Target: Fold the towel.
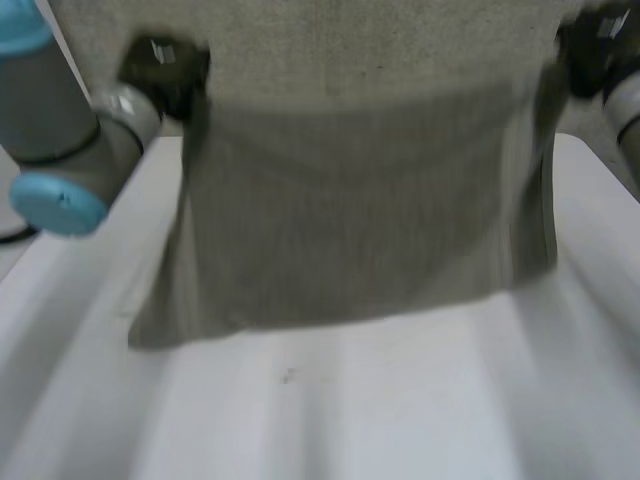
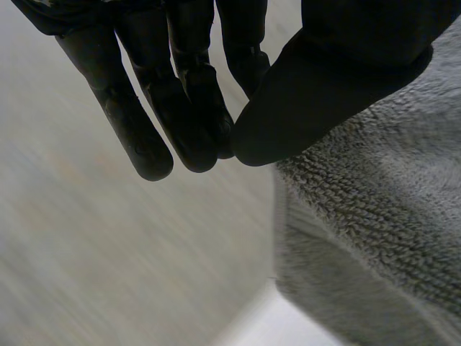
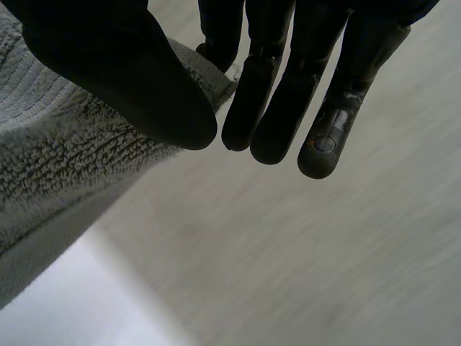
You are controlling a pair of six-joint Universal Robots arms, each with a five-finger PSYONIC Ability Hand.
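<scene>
One towel (image 1: 350, 220) screens the table (image 1: 400, 400), corners pinched by fingers (image 2: 191, 108) of left hand (image 1: 165, 70) at 10 o'clock, right hand (image 1: 590, 52) at 2.

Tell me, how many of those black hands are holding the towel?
2. The left hand pinches the towel at its left edge; the right hand pinches its right edge, by a corner.

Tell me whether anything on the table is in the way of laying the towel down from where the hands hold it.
Nothing visible is. The towel hangs between the left hand and the right hand, each pinching an upper corner. No object lies on the stretch of white table below its lower edge.
</scene>
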